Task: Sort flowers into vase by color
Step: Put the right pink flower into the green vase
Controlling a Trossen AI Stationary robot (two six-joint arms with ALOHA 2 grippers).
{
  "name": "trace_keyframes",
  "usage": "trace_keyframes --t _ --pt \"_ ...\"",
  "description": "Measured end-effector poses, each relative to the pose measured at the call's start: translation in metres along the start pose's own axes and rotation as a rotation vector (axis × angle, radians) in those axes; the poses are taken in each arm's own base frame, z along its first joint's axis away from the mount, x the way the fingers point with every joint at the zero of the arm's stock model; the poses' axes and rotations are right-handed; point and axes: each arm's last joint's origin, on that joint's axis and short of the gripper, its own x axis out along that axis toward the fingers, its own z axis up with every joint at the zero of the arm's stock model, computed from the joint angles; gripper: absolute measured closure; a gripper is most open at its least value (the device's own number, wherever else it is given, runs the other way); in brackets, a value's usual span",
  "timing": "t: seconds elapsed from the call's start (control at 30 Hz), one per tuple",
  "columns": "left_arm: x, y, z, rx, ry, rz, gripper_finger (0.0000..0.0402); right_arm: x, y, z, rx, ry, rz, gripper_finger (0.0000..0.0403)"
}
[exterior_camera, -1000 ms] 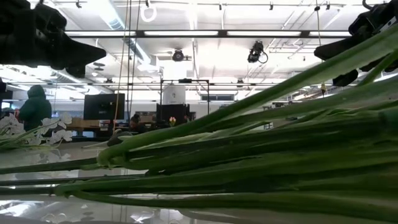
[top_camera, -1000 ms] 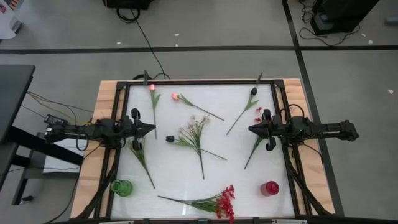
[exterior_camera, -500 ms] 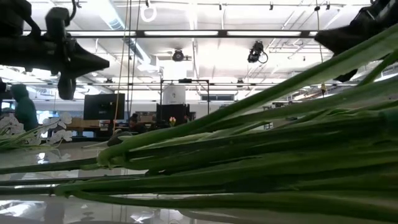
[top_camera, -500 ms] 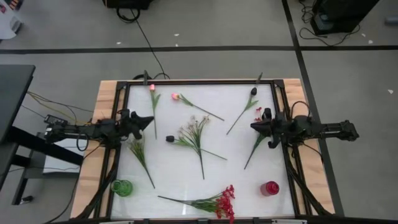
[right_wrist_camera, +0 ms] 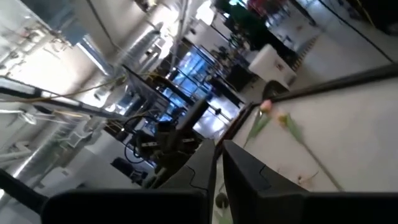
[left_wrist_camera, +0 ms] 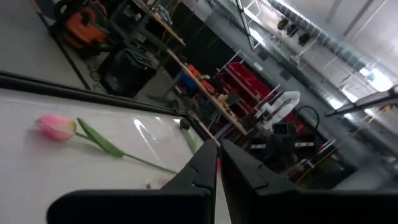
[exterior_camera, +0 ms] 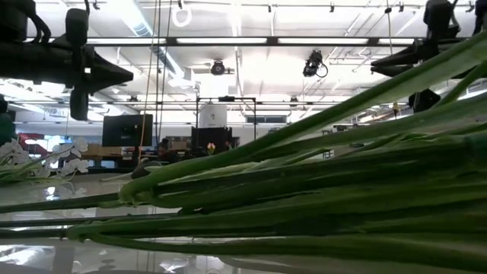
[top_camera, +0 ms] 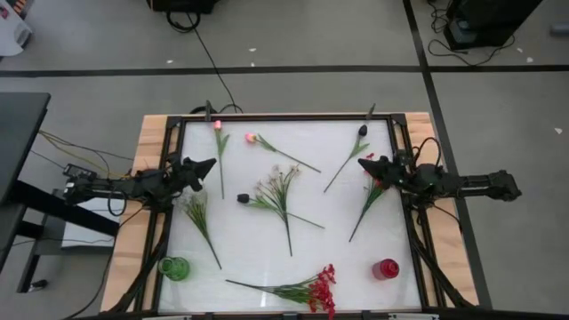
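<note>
The flowers lie flat on the white table top: two pink rosebuds (top_camera: 216, 125) (top_camera: 251, 138) at the far side, a white sprig (top_camera: 279, 185) in the middle, leafy stems (top_camera: 201, 221) (top_camera: 347, 164) (top_camera: 365, 206) beside each arm, and a red spray (top_camera: 321, 286) at the near edge. A green vase (top_camera: 174, 268) stands near left and a red vase (top_camera: 386, 268) near right. My left gripper (top_camera: 212, 164) hangs shut above the left side, next to a rosebud stem. My right gripper (top_camera: 361, 160) hangs shut above the right side. Both point level toward the table's middle.
A black frame (top_camera: 284, 116) runs round the table top, with wooden edges (top_camera: 151, 142) outside it. In the low view thick green stems (exterior_camera: 304, 198) fill the foreground. The room behind holds shelves and equipment (left_wrist_camera: 249, 87).
Both grippers have rolled about their own pointing line, and their tips have swung a little toward the table's far edge. Both stay shut. No flower has moved.
</note>
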Motion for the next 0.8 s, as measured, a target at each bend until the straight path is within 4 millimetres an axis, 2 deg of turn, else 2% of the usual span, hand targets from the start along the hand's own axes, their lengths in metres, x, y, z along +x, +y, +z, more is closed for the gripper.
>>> trace_keyframes --t 0.1,0.27,0.4,0.5,0.63,0.8 --pt "0.0 -0.004 0.006 -0.001 -0.034 0.005 0.0374 0.006 0.008 0.004 0.016 0.011 -0.031 0.0358" --pt "-0.004 -0.025 0.032 0.051 -0.094 -0.039 0.0374 0.024 0.026 0.016 -0.008 -0.016 -0.121 0.0334" --pt "-0.003 -0.038 0.045 0.077 -0.087 -0.036 0.0374 0.04 0.046 0.037 0.081 -0.15 -0.223 0.0311" --pt "0.0 -0.049 0.053 0.105 -0.072 -0.047 0.0374 0.051 0.06 0.053 0.068 -0.189 -0.288 0.0295" --pt "0.01 -0.063 0.056 0.188 0.013 -0.027 0.0371 0.064 0.066 0.066 0.03 -0.082 -0.495 0.0288" --pt "0.027 -0.076 0.048 0.275 0.157 0.0 0.0343 0.075 0.057 0.067 0.105 0.121 -0.812 0.0287"
